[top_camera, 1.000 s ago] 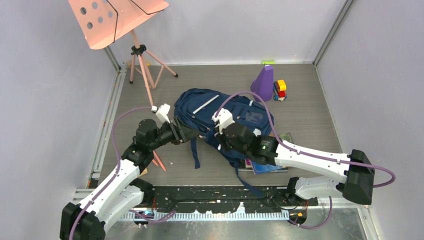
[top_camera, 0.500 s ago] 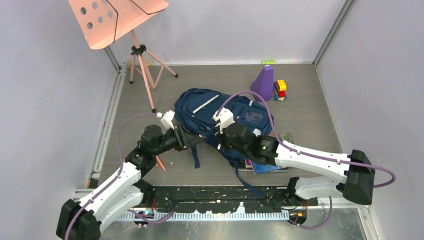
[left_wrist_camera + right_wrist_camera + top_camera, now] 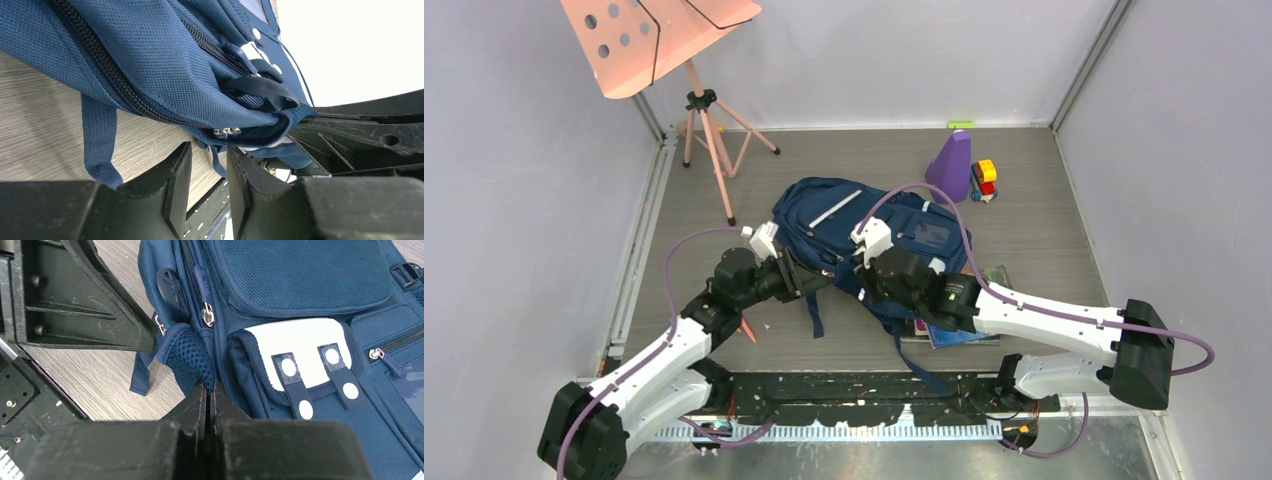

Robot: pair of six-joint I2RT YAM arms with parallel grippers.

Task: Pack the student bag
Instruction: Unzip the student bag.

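The student bag [image 3: 854, 222], navy blue with white stripes, lies flat in the middle of the table. My right gripper [image 3: 862, 276] is at its near side. In the right wrist view it [image 3: 210, 386] is shut on the edge of the bag's mesh side pocket [image 3: 192, 357], beside the white patch [image 3: 300, 347]. My left gripper [image 3: 816, 282] is at the bag's near left edge. In the left wrist view it [image 3: 209, 165] is open and empty, just below the bag's zipper pulls [image 3: 225, 131]. A loose blue strap [image 3: 100, 145] hangs to its left.
Books [image 3: 954, 335] lie partly under the bag's near end. An orange pencil [image 3: 746, 326] lies by the left arm. A purple cone [image 3: 951, 165] and a coloured toy [image 3: 984, 180] stand at the back right. A pink music stand [image 3: 659, 40] stands at the back left.
My left gripper has moved right and nearer, up to the bag's near left edge. My right gripper has stayed shut on the mesh pocket.
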